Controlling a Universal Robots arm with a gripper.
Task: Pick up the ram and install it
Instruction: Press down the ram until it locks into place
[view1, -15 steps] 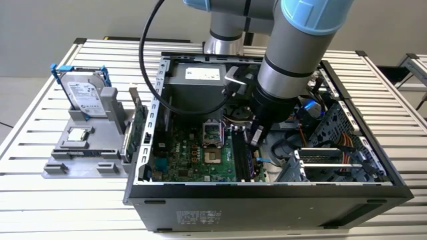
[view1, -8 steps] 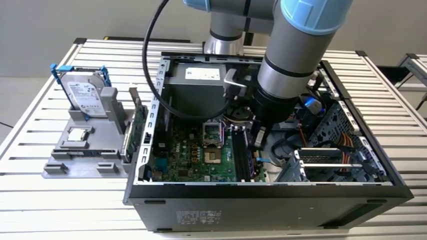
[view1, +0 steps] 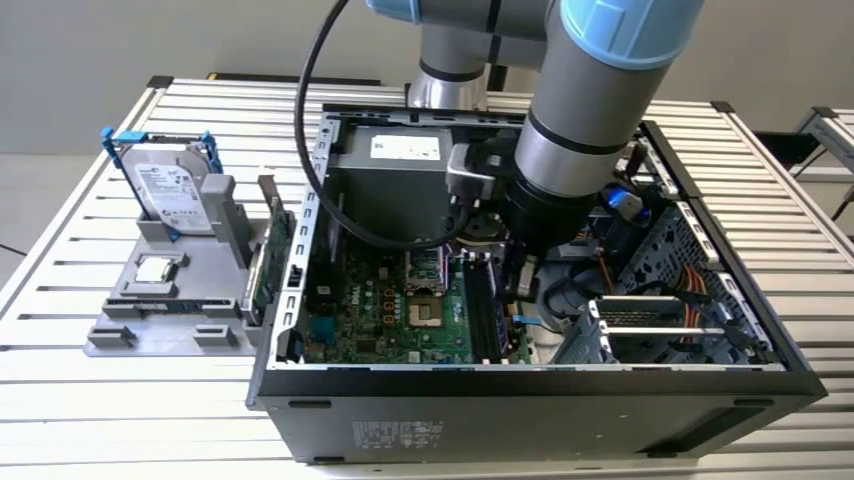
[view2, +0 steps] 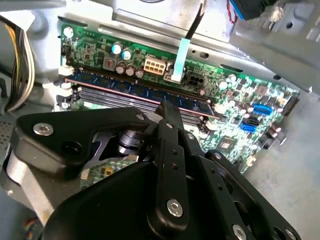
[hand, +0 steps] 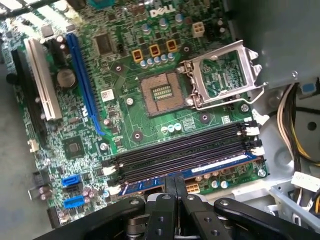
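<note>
My pincer (hand: 175, 186) is pressed together over the ram (hand: 200, 170), seated in the outermost of 4 motherboard slots (hand: 182, 150). Uneven pressure could leave 1 end unlatched, I judge.

A brand mark is printed on the motherboard (hand: 150, 115); label print on the hard drive (view1: 178, 195) and power supply (view1: 400, 180) is not legible.

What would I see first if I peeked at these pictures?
First, the big grey and blue robot arm reaching down into the open computer case. Inside lies a green circuit board, and the black gripper is down at its long memory slots, with the ram sitting in the slot nearest the gripper. In the exterior view's left, a hard drive stands upright in a grey holder on the slatted table.
</note>
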